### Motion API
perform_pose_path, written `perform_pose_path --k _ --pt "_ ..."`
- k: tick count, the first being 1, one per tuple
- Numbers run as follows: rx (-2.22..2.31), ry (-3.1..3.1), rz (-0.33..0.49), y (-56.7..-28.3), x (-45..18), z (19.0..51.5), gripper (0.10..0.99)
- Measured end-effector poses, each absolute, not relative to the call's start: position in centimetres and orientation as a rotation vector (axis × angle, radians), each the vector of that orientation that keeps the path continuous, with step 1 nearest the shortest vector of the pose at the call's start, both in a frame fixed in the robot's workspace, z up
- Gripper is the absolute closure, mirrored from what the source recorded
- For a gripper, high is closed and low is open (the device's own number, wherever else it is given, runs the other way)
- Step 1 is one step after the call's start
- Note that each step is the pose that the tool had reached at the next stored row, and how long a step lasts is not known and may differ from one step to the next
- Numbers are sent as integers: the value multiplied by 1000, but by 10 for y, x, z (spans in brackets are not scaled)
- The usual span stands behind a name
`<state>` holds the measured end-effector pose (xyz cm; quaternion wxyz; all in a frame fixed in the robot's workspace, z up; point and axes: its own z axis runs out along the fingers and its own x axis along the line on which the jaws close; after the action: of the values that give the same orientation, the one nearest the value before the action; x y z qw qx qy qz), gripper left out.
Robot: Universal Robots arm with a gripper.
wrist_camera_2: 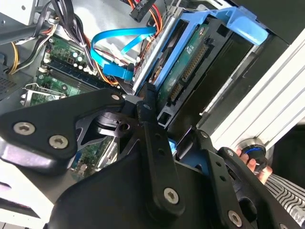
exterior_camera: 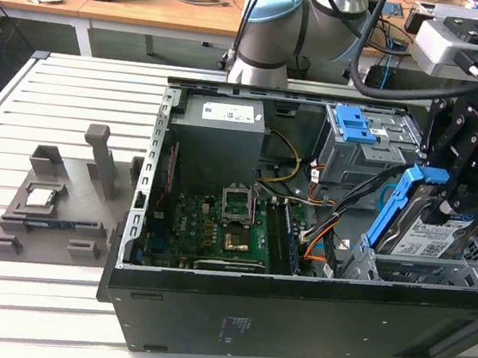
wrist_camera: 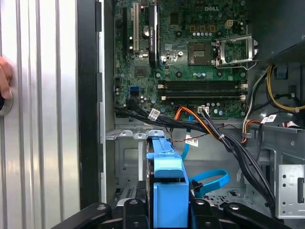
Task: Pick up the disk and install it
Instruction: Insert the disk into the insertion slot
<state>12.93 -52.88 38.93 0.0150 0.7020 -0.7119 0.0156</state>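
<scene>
The disk (exterior_camera: 430, 228), a silver drive with a white label and blue plastic rails, hangs tilted over the front bay (exterior_camera: 423, 271) of the open computer case, at the exterior view's right. My gripper (exterior_camera: 460, 197) is shut on it from above, its black fingers pressing both sides. In the first wrist view the disk's blue rail end (wrist_camera: 167, 183) sits between the fingers (wrist_camera: 134, 210), pointing down into the case. The second wrist view has the disk's green circuit-board side (wrist_camera_2: 188, 62) and blue rail (wrist_camera_2: 238, 21) just beyond the fingers (wrist_camera_2: 147, 112).
The open case (exterior_camera: 293, 315) holds a motherboard (exterior_camera: 225, 229), a power supply (exterior_camera: 222, 134), cable bundles (exterior_camera: 339, 212) and an upper drive cage with a blue latch (exterior_camera: 357, 125). A grey fixture with a small chip (exterior_camera: 42, 198) lies at the exterior view's left. A person's hand (wrist_camera: 4, 76) is at the table's edge.
</scene>
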Motion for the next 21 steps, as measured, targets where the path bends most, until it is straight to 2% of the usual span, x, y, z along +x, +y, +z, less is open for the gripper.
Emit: perform_pose_path --k 11,12,13,15,17,20,21 --pt "2185 -2215 49 -529 129 379 722" --pt "2185 -2215 49 -529 129 378 710" --pt "2185 -2215 49 -529 129 379 647" --pt "2185 -2215 49 -529 129 379 647" --pt "2185 -2215 49 -529 129 379 663" --pt "2184 -2215 49 -529 129 379 851" --pt "2184 -2215 49 -529 129 379 851"
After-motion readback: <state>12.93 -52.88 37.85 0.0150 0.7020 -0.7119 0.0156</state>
